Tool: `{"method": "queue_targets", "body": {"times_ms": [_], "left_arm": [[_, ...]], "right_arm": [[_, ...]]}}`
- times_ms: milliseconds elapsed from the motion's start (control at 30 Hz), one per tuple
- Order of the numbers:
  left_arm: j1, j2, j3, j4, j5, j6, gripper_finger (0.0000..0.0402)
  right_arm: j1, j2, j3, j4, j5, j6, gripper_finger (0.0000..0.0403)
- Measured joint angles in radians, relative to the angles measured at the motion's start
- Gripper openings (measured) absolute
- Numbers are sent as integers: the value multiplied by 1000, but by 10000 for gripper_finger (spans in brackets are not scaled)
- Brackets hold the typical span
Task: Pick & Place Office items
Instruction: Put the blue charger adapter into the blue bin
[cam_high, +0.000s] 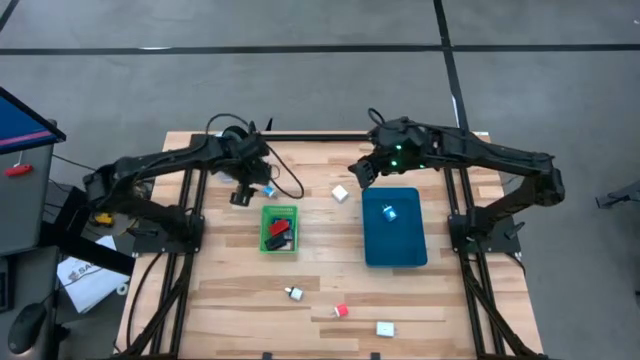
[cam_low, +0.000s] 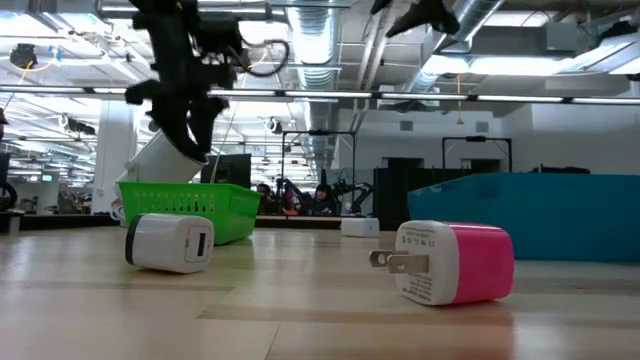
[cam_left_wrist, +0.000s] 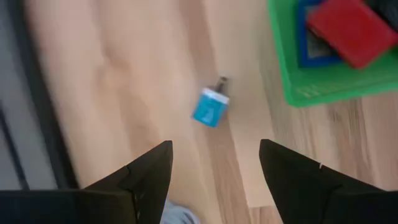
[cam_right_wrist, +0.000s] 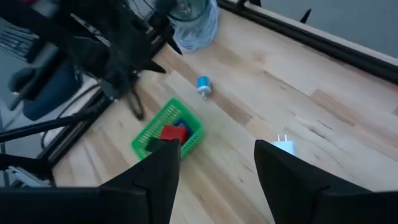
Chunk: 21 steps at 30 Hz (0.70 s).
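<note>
Small plug-like blocks lie scattered on the wooden table. A blue one (cam_high: 268, 190) (cam_left_wrist: 210, 108) (cam_right_wrist: 203, 84) lies flat on the wood beside the green tray (cam_high: 281, 229), which holds a red block (cam_left_wrist: 348, 26) and dark ones. A white block (cam_high: 341, 192) (cam_right_wrist: 285, 146) lies near the table's middle. A light blue one (cam_high: 390, 212) rests in the dark blue tray (cam_high: 394, 227). A white block (cam_low: 170, 243), a pink-and-white one (cam_low: 452, 262) and another white one (cam_high: 385, 328) lie near the near edge. My left gripper (cam_high: 241, 192) (cam_left_wrist: 214, 168) hovers open above the blue block. My right gripper (cam_high: 361, 172) (cam_right_wrist: 216, 165) is open above the table, between the white block and the blue tray's far edge.
A clear plastic bottle or cup (cam_right_wrist: 194, 23) and dark cables (cam_high: 285, 185) lie by the far left corner of the table. The arms' frames stand at both table sides. Bare wood (cam_high: 230, 290) stretches between the trays and the near edge.
</note>
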Motion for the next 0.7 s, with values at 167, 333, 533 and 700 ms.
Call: {"method": "queue_targets", "body": {"times_ms": [167, 333, 533, 700], "left_arm": [[19, 90, 1, -10, 14, 154, 235], [14, 158, 1, 80, -4, 209, 235], [11, 242, 1, 98, -3, 251, 235], [10, 287, 1, 136, -3, 253, 234]], "right_arm": [[30, -53, 0, -8, 49, 28, 199], [58, -77, 0, -38, 94, 47, 199], [84, -82, -1, -53, 112, 65, 199], [95, -81, -1, -55, 126, 69, 199]]}}
